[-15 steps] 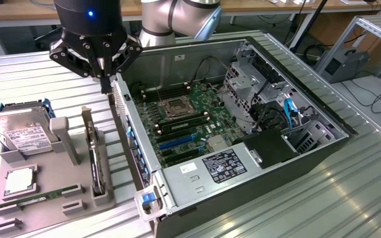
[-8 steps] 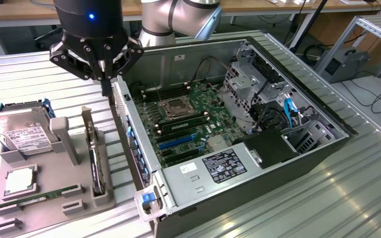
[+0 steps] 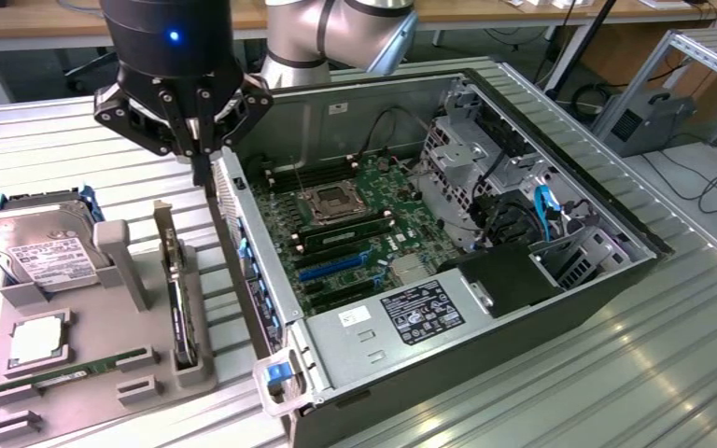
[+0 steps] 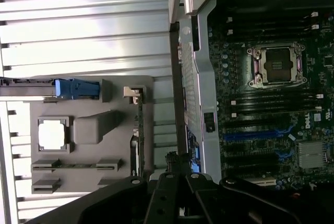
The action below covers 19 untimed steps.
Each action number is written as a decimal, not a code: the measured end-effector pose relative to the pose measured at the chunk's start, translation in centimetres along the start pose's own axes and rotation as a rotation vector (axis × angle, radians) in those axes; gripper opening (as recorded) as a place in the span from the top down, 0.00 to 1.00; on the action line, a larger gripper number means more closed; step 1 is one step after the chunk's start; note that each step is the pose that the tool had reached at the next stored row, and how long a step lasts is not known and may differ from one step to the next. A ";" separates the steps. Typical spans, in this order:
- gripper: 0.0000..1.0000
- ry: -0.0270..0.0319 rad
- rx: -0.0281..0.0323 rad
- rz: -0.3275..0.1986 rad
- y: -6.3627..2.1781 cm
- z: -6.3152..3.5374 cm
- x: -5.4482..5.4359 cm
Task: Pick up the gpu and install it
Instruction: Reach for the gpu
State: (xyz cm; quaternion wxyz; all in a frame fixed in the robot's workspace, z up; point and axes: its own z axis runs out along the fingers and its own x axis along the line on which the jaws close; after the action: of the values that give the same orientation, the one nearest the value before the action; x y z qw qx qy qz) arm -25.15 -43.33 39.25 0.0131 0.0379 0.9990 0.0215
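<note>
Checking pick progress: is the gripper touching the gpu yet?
Apart. The exterior view shows the shut gripper by the case wall, a plain gap from the gpu, which stands in its gray holder.

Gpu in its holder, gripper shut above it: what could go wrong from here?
The gripper is shut and holds nothing; brought down like this, it would likely press onto the gpu rather than straddle it.
Its fingertips hang close beside the case's rear wall; a small sideways drift might strike that edge.
The gpu stands edge-on in the gray holder, a thin target, so an offset grip could tilt it.
</note>
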 end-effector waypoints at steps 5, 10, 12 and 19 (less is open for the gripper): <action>0.89 0.0000 0.0000 0.000 -0.62 -0.02 0.0; 0.89 -0.0001 -0.0001 0.000 -1.01 -0.02 -0.1; 0.89 0.0000 0.0000 0.000 -1.11 -0.03 -0.1; 0.89 0.0000 -0.0001 0.000 -1.46 -0.04 -0.1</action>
State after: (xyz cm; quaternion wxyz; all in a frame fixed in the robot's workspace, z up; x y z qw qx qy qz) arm -25.15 -44.79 39.23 0.0131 0.0379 0.9990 0.0216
